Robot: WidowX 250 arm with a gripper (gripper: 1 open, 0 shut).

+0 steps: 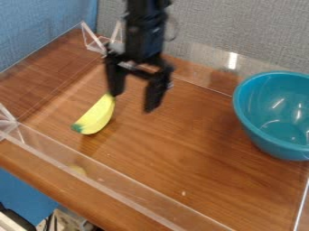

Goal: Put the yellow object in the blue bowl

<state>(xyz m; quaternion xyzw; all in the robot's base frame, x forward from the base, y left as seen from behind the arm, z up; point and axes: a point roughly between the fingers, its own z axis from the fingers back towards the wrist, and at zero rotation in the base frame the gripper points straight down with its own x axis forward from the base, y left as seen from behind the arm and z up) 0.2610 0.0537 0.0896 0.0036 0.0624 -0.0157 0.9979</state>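
Gripper hanging with jaws spread, nothing held. Yellow object lying on table just below-left of fingertips, long axis slanting toward them. Blue bowl sitting well apart, right.

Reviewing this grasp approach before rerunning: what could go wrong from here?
1. The end effector is open, but appears offset to the right of the yellow banana; descending as is, one finger might land on it or push it away.
2. The banana is curved and lies flat on the smooth wooden table, so it may roll or slip out when pinched.
3. The blue bowl sits at the far right near the clear wall; a low carry could clip its rim.
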